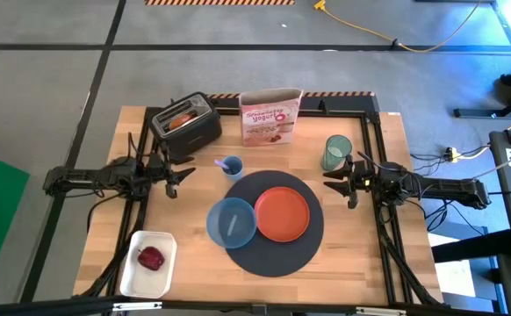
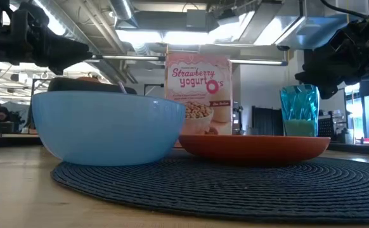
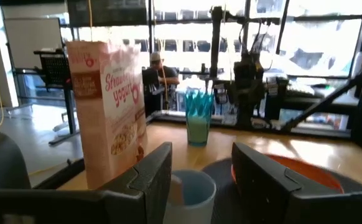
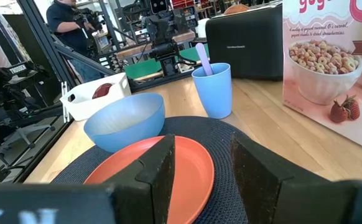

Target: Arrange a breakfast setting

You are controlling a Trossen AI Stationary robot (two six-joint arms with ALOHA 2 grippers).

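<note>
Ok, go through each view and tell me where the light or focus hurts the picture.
High view: even light, only a bluish spill on the floor at upper right. Low view: bright ceiling lights behind leave both arms as dark silhouettes, and the blue bowl looms large. Left wrist view: windows blow out behind the green cup, and the near claw is soft. Right wrist view: well lit, cereal box crisp.

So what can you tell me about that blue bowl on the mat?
The blue bowl is round, light blue and glossy, plastic or glazed by the look of it. It stands upright on the left part of the dark woven mat, right beside the orange plate. In the right wrist view it looks empty. No gripper touches it.
</note>
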